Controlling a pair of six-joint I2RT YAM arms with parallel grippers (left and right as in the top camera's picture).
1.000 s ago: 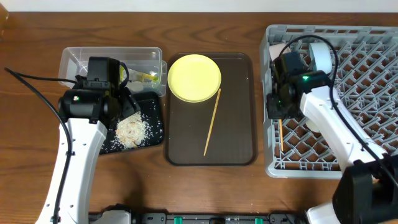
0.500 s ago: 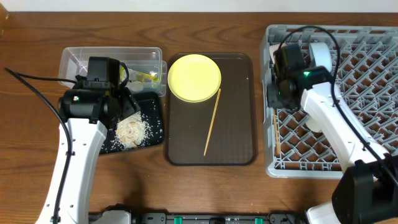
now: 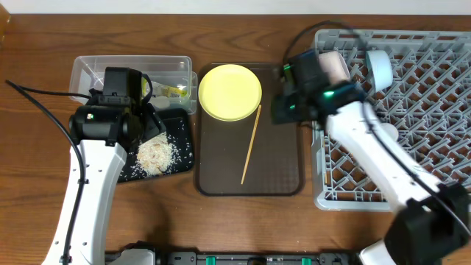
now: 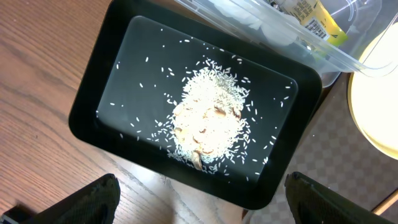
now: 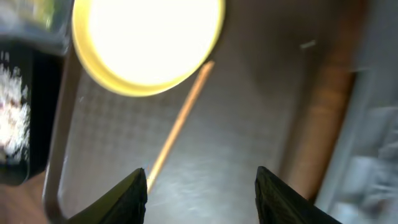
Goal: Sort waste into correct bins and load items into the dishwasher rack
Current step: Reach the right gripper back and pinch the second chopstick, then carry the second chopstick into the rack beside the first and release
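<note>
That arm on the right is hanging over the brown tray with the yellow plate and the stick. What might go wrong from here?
Two likely troubles. The chopstick is thin and lies flat on the brown tray, so the right arm's open jaws may slide over it or flick it away. Its upper end also sits right by the plate; a grab there might knock or pinch the plate's rim instead.

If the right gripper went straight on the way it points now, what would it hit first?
The right gripper would probably meet the brown tray's bare floor, close beside the chopstick; the wrist view is blurred, so depth is unclear.
</note>
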